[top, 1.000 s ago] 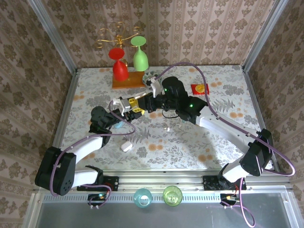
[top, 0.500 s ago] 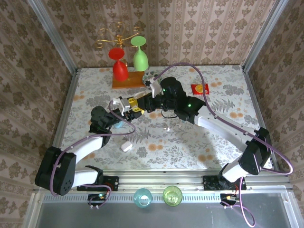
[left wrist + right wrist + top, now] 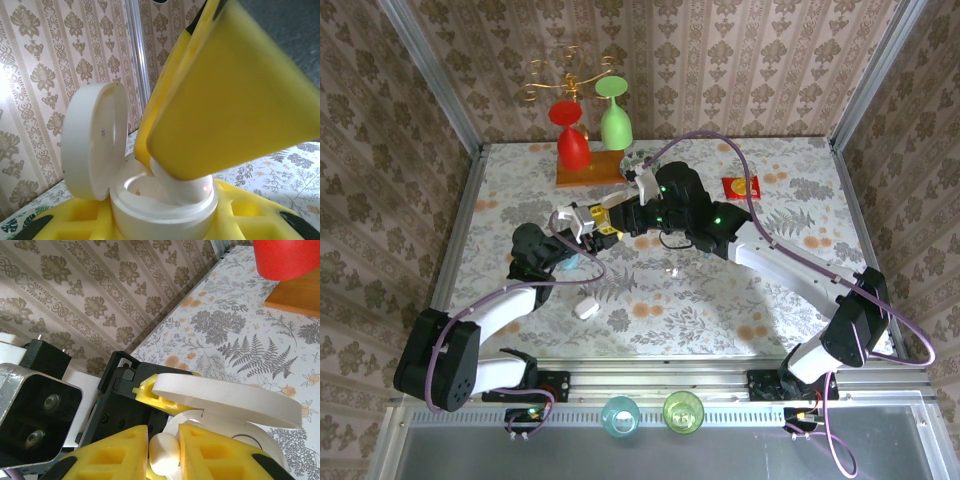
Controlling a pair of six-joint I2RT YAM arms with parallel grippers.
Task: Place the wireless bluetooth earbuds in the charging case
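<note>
Earbud point(image 3: 162, 455), pinched in my right claw point(image 3: 164, 431), hangs at the open charging case point(image 3: 225, 399) my left claw point(image 3: 162, 222) grips.

Right wrist: lid point(image 3: 230, 397) hides most of the charging case point(image 3: 260, 445) wells. Right gripper point(image 3: 164, 440) fingers and red glass point(image 3: 285, 257) are cropped by frame edges. Left wrist: a yellow finger point(image 3: 235, 95) blocks the case interior, earbud point(image 3: 175, 182) mostly covered. Top: tiny speck point(image 3: 672, 270) on table point(image 3: 720, 300), possibly another earbud, too small to tell.
</note>
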